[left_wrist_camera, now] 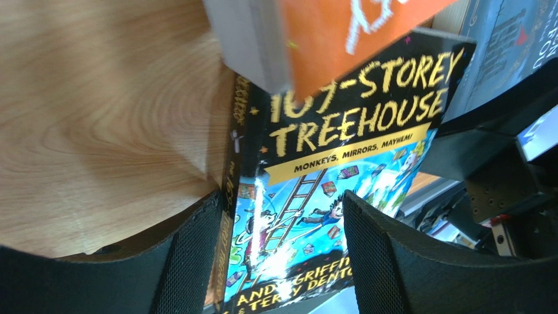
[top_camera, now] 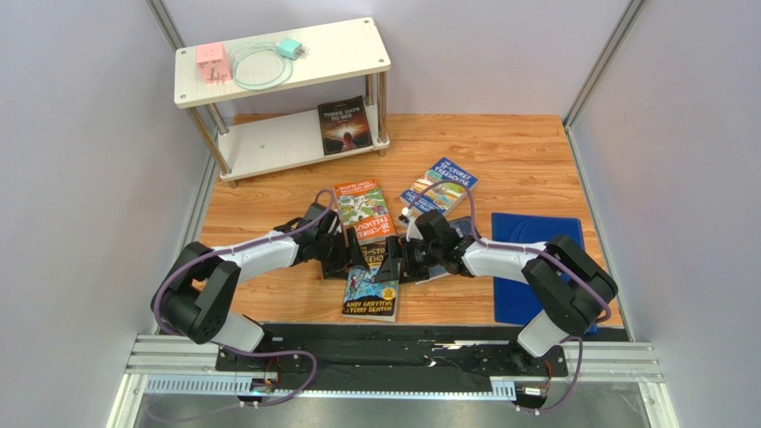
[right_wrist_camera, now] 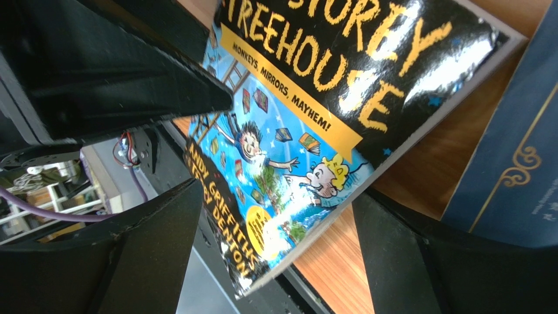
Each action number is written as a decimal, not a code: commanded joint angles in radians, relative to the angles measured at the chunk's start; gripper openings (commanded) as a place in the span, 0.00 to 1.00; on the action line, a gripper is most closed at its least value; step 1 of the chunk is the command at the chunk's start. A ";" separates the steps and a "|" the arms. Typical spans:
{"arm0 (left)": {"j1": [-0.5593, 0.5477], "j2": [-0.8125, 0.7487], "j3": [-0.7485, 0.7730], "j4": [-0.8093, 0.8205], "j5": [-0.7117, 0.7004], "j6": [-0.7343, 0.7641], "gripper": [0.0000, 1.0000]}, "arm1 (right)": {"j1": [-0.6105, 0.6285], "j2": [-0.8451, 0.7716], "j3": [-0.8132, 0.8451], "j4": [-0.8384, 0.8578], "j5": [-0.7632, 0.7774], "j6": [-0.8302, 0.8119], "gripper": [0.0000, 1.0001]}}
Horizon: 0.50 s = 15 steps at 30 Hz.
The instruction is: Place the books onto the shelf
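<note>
Enclosing wood tbl: poss. lilac walls

Pale grey walls with aluminium corner posts enclose a wood-grain tabletop.

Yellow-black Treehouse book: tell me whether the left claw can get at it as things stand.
Probably yes. The open left claw hangs right over the yellow-black book, its fingers straddling the spine edge; the orange book overlaps only the top end.

Wooden table has the shelf back left. The orange-green book and bright blue book sit mid-table, blue sheet on the right.
</note>
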State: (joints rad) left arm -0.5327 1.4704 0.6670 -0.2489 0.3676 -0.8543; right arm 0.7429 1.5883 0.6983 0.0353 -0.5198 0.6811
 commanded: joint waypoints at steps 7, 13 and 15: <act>-0.061 0.042 0.023 -0.020 -0.010 -0.054 0.73 | 0.027 -0.152 0.050 0.167 0.033 -0.015 0.88; -0.061 0.079 0.028 -0.010 -0.018 -0.055 0.73 | 0.026 -0.091 0.052 0.160 0.017 -0.015 0.87; -0.062 0.070 0.026 -0.001 -0.019 -0.058 0.73 | 0.027 -0.045 0.053 0.172 -0.011 -0.014 0.82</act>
State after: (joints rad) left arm -0.5739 1.5070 0.6956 -0.2642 0.3809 -0.9012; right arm 0.7471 1.4815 0.7006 0.0761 -0.4515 0.6609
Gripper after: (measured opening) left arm 0.732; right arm 0.860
